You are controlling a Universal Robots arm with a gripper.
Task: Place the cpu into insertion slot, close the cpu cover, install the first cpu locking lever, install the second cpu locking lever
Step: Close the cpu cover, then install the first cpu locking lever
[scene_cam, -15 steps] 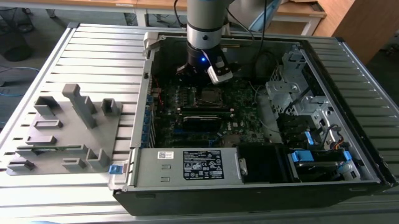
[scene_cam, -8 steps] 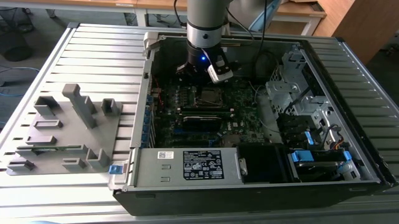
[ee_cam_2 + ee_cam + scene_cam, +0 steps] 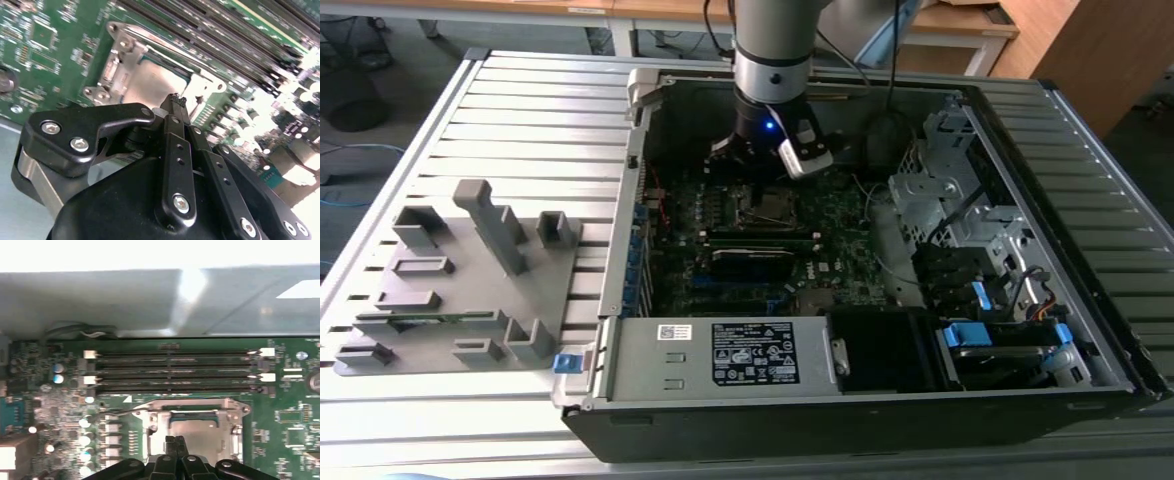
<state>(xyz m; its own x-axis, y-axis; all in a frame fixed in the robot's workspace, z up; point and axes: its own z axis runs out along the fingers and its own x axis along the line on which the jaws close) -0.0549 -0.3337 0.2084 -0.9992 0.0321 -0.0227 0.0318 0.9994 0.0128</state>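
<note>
At the exterior view's left, grey fixture (image 3: 454, 290): set beside the case, clear of the arm.
Cpu (image 3: 205, 435): seated in the insertion slot (image 3: 771, 205), with the cpu cover (image 3: 150, 427) flat over it.
Gripper (image 3: 174, 440): fingers pinched together and empty, tip over the socket, probably to press.

Nothing legible — print on the white label (image 3: 750, 352) cannot be read.

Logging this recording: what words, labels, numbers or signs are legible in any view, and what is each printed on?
On the grey metal box, the large white label: print too small to read.
Next to it, the small white label: too small to read.
On the motherboard, white markings in both wrist views: blurred, unreadable.
No text can be quoted.
</note>
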